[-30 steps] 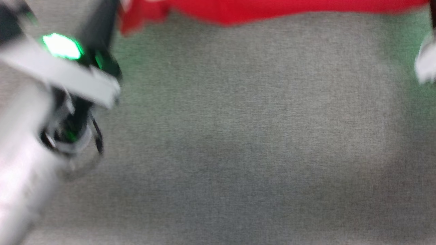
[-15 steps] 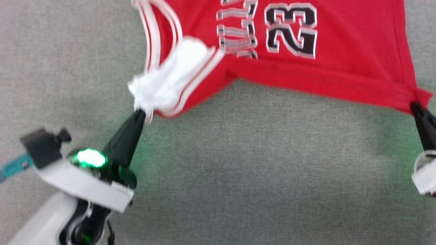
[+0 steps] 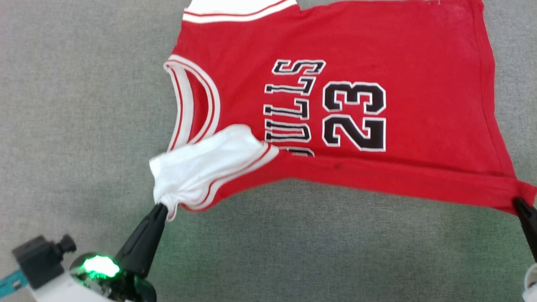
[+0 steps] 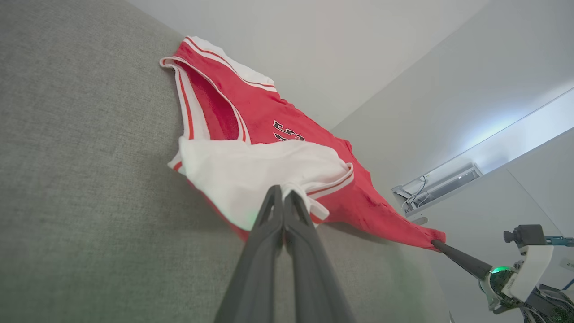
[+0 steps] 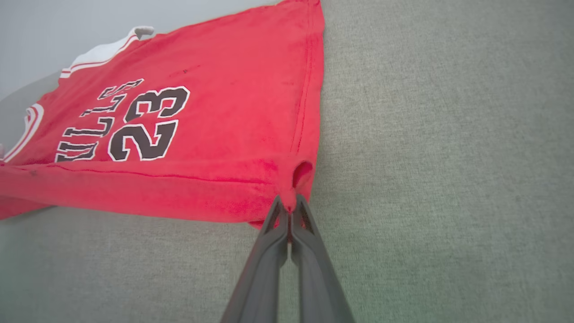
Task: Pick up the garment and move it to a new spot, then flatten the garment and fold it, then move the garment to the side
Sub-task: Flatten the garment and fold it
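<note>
The red garment (image 3: 419, 84) lies front up on the grey cloth surface (image 3: 293, 251), its black "BULLS 23" print sideways and its near edge lifted. My left gripper (image 3: 161, 206) is shut on the bunched white sleeve (image 3: 201, 167) at the lower left; the left wrist view shows the same pinch, gripper (image 4: 283, 194) on sleeve (image 4: 251, 170). At the right edge my right gripper (image 3: 517, 200) is shut on the garment's bottom hem corner. In the right wrist view that gripper (image 5: 289, 205) pinches the red corner of the garment (image 5: 202, 125).
Grey cloth surface (image 5: 448, 157) stretches all around the garment. The left wrist view shows a white wall (image 4: 358, 36) beyond the surface, a fixture (image 4: 444, 186) on it, and my right arm's gripper (image 4: 437, 243) at the far corner.
The grippers dragged the shirt toward me, bringing most of its front into view. Both grippers keep their hold, the shirt now spread wider with its near edge stretched between them.
</note>
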Tool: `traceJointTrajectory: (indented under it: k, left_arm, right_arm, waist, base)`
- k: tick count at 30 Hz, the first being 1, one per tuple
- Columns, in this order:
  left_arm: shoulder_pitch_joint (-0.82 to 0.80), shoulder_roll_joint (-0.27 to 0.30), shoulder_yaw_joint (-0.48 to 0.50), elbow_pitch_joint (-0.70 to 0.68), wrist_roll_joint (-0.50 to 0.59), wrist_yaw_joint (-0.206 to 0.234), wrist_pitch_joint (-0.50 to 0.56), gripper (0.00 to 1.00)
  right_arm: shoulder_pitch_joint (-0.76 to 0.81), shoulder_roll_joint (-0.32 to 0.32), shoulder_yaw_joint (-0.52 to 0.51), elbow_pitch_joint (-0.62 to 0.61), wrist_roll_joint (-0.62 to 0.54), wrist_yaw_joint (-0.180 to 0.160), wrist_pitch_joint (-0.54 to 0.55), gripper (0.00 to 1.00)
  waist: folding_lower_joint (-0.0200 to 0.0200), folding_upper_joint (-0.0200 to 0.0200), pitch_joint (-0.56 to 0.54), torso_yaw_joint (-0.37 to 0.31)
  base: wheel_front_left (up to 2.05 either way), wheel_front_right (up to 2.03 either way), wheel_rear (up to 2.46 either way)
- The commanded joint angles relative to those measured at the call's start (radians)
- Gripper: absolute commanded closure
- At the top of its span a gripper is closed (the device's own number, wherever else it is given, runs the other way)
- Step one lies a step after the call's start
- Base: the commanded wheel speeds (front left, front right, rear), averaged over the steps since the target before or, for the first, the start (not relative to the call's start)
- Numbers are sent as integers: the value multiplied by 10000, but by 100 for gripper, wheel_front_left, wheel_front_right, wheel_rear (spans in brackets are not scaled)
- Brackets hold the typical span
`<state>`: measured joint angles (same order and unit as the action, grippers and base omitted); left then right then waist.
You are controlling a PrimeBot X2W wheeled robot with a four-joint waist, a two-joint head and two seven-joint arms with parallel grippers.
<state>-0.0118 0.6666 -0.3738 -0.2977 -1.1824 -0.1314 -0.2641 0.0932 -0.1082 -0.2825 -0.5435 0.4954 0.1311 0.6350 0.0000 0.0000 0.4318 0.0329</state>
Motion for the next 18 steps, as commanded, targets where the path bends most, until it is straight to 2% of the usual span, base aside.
traceJointTrajectory:
  k: [1, 7, 13, 18]
  left_arm:
    - [242, -29, 165, -153, 120, 20, 8, 100]
    - [198, 46, 330, -512, 422, 20, 9, 100]
    - [-1141, 294, -157, -26, 729, 20, 8, 100]
    - [-2271, 41, -261, 496, 556, 17, 9, 100]
  right_arm:
    - [207, 45, -99, -210, 109, -7, 49, 100]
    - [138, 160, -163, -492, 215, -7, 153, 100]
    - [-1073, 37, 184, 195, 333, -7, 249, 100]
    - [-2188, -106, 326, 961, 388, -7, 358, 100]
  waist:
    - [0, 0, 27, 3]
    - [0, 0, 158, 24]
    - [0, 0, 254, -5]
    - [0, 0, 335, -39]
  base:
    - [0, 0, 0]
    - [0, 0, 0]
    - [0, 0, 0]
    - [0, 0, 0]
